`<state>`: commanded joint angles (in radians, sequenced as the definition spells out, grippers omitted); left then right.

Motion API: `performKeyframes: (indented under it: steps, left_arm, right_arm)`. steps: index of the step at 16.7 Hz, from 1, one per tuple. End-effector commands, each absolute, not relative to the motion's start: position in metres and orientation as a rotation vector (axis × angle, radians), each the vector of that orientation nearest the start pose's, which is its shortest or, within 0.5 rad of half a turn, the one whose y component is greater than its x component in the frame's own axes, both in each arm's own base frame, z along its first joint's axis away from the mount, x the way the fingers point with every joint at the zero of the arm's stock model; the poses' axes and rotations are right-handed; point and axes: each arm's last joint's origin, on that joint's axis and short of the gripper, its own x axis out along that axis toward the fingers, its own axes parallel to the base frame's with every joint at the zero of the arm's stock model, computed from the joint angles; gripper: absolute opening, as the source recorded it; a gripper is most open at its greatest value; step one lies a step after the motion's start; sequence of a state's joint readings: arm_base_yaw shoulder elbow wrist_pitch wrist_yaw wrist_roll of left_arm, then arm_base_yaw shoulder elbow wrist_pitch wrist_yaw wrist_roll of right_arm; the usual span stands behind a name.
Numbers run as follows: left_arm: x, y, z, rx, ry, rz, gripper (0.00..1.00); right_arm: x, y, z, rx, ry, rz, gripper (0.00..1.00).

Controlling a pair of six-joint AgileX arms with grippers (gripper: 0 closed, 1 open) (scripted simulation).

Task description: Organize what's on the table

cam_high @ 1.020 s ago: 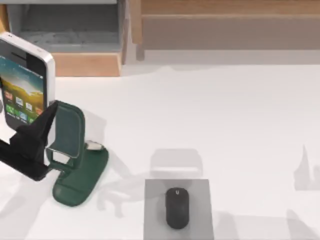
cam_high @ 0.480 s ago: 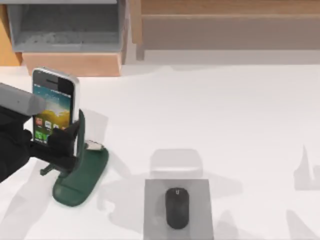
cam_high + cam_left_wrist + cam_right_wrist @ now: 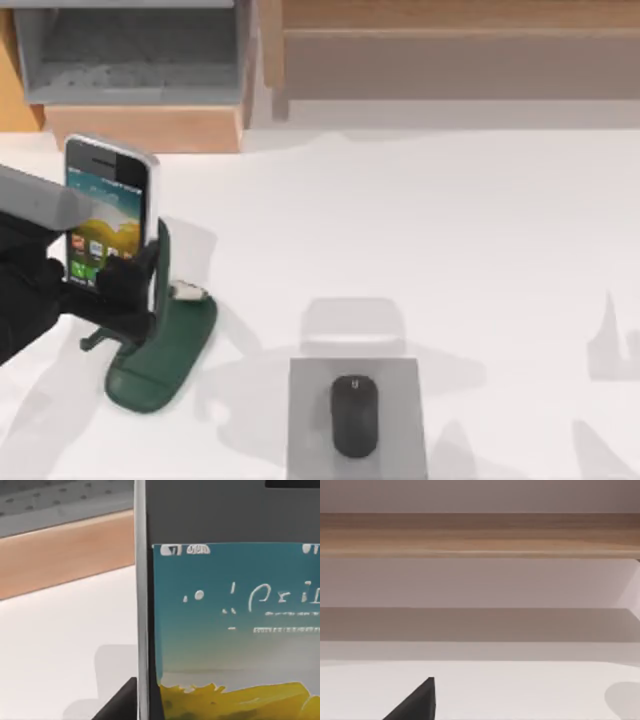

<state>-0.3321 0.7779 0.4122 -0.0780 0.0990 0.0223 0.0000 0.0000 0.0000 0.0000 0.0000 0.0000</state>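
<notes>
A white-edged phone [image 3: 105,215] with a lit screen stands upright against the back of the dark green phone stand [image 3: 165,345] at the table's [image 3: 450,230] left. My left gripper [image 3: 98,285] is shut on the phone's lower part and hides its bottom edge, so I cannot tell whether it rests in the stand. The phone's screen [image 3: 235,630] is very close in the left wrist view. A black mouse [image 3: 353,415] lies on a grey mouse pad [image 3: 400,380] at the front centre. A dark part of my right gripper [image 3: 415,705] shows over the white table.
A wooden and grey shelf unit [image 3: 150,125] runs along the back, with a grey compartment [image 3: 130,50] behind the phone. Its wooden edge [image 3: 480,535] faces the right wrist camera. Bare tabletop spreads to the right of the stand and the pad.
A second ago the phone was high and far left; my left gripper carried it down and right to the stand. Over the last half second it has hardly moved.
</notes>
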Motion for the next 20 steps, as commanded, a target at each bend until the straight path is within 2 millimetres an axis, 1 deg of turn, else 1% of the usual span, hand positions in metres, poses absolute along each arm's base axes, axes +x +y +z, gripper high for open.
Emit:
performKeyframes:
  steps: [9,10,20]
  left_arm:
    - [0.1663,-0.061,0.2111,0.069,0.44,-0.427,0.98]
    - [0.1663,-0.061,0.2111,0.069,0.44,-0.427,1.0]
    - [0.164,-0.0604,0.2121,0.068,0.437,-0.422,1.0]
  right_arm:
    - [0.1057,-0.0012,0.16,0.0,0.0,0.0,1.0]
    - [0.1057,-0.0012,0.16,0.0,0.0,0.0,1.0]
    - [0.1057,-0.0012,0.16,0.0,0.0,0.0,1.0]
